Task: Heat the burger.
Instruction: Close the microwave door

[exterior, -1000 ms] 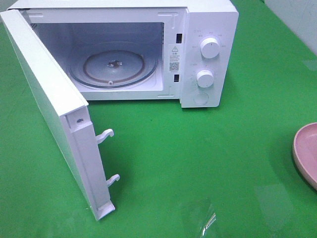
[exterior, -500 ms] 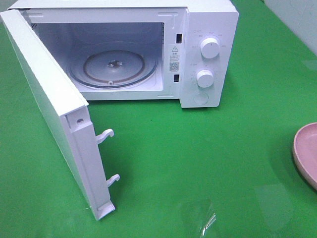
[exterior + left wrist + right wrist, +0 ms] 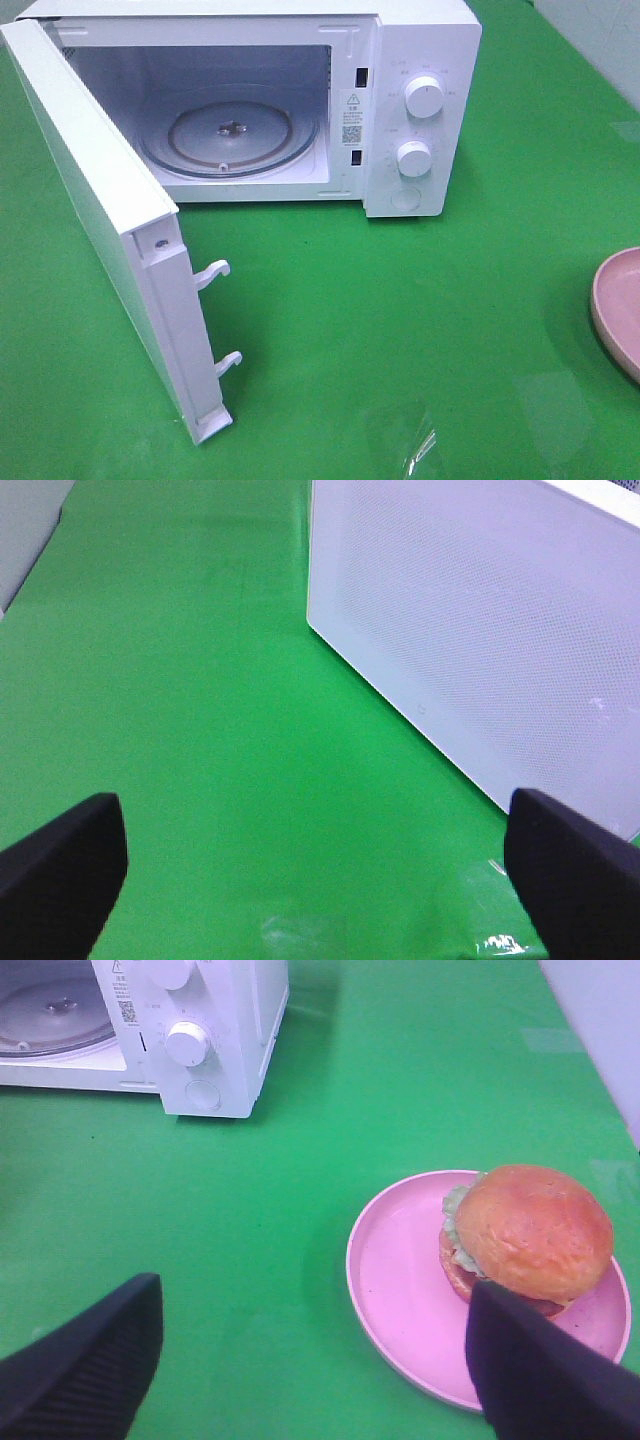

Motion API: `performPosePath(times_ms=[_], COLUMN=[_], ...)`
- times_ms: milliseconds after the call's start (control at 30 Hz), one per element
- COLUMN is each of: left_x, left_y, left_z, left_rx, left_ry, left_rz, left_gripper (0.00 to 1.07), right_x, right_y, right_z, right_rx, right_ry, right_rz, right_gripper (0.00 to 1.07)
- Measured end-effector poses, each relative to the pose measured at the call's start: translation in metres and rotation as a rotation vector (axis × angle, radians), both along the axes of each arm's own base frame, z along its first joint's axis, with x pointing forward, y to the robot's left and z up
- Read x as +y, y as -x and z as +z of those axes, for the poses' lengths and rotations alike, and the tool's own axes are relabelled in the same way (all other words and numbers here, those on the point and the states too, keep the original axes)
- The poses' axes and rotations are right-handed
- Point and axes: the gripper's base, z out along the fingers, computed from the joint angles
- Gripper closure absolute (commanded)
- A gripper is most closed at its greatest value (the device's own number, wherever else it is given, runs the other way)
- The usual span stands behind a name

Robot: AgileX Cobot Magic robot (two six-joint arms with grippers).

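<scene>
Pink plate w/ 1 burger, 1 open microwave w/ 2 knobs, both pincers apart, empty.

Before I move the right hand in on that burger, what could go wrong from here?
The burger sits off-centre, near the pink plate's rim, so a nudge could tip it or slide the plate. The open microwave door juts well forward and may snag a carrying arm heading for the turntable.

The green table carries a white microwave and pink plate.
</scene>
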Motion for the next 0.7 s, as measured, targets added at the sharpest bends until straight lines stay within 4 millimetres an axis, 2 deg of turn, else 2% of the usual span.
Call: performPosePath(times_ms=[400,700], left_x=[0.0,0.0], left_y=[0.0,0.0], left_z=[0.0,0.0], left_rx=[0.0,0.0], left_ry=[0.0,0.0], left_rz=[0.0,0.0], left_gripper=[0.13,0.13], right_x=[0.0,0.0], right_y=[0.0,0.0], right_z=[0.0,0.0], right_rx=[0.0,0.0], right_ry=[0.0,0.0], right_rz=[-0.004,-0.004], right_gripper=[0.31,0.24])
